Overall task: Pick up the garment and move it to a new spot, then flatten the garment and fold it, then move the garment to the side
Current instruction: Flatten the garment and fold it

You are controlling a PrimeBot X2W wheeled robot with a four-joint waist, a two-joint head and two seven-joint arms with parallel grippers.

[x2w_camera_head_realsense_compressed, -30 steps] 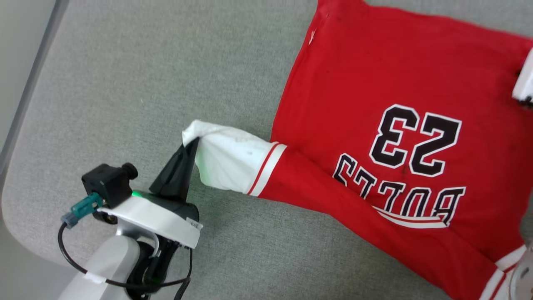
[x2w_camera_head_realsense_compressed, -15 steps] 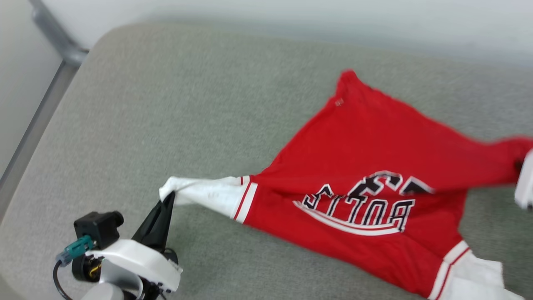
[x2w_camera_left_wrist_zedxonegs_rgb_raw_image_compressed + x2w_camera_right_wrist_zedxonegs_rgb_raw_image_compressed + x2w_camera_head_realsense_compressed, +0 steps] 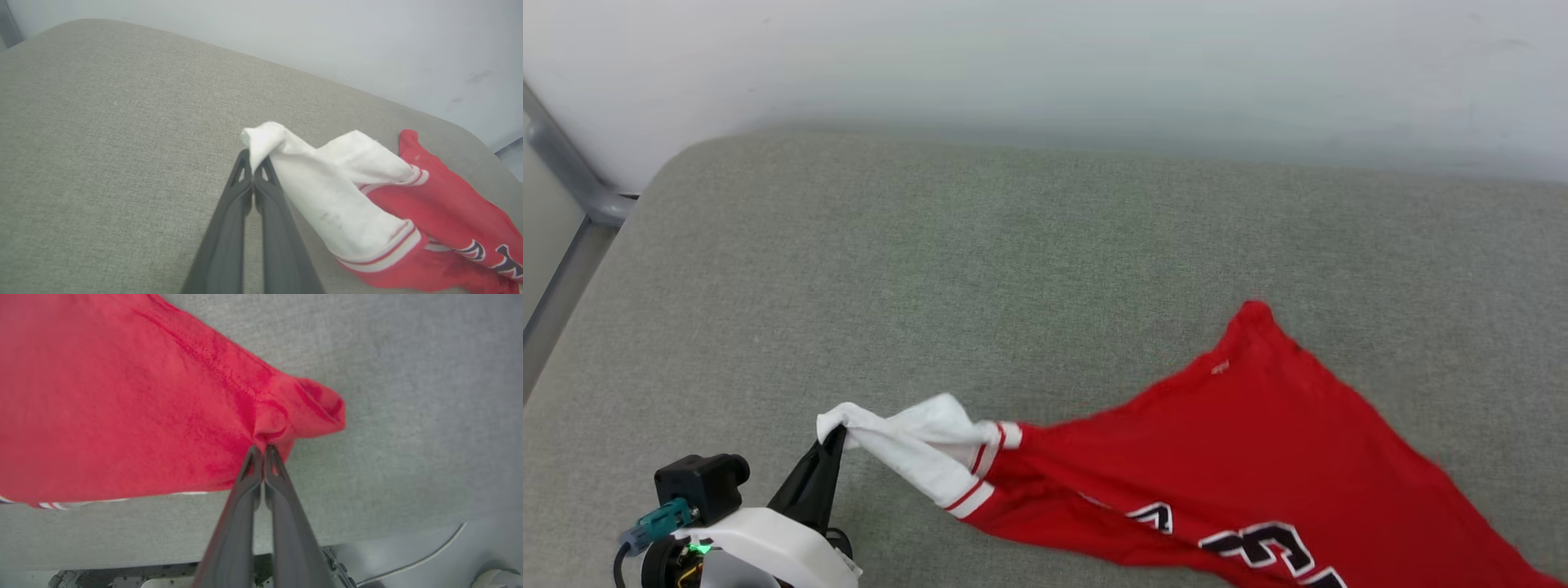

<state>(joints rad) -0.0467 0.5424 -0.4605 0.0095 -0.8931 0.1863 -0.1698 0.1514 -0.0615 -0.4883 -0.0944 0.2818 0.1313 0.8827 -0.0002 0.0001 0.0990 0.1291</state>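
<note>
The garment, a red jersey with white sleeves and black lettering, lies stretched mostly on the grey cushion, its lower part cut off by the head view's bottom edge. My left gripper is shut on the tip of a white sleeve at the lower left. In the left wrist view the left gripper pinches that sleeve, with the red body trailing right. In the right wrist view my right gripper is shut on a bunched red corner of the garment, held above the cushion.
The grey fabric cushion spreads wide behind and to the left of the garment. A pale wall stands along its back edge, and a grey metal bar runs at the far left. Below the cushion's edge lie a frame and a cable.
The head camera has tilted up, bringing the wall into view. The garment went from lying flat to being pulled out diagonally between the grippers, its lettering now low in the head view. Both grippers kept their hold.
</note>
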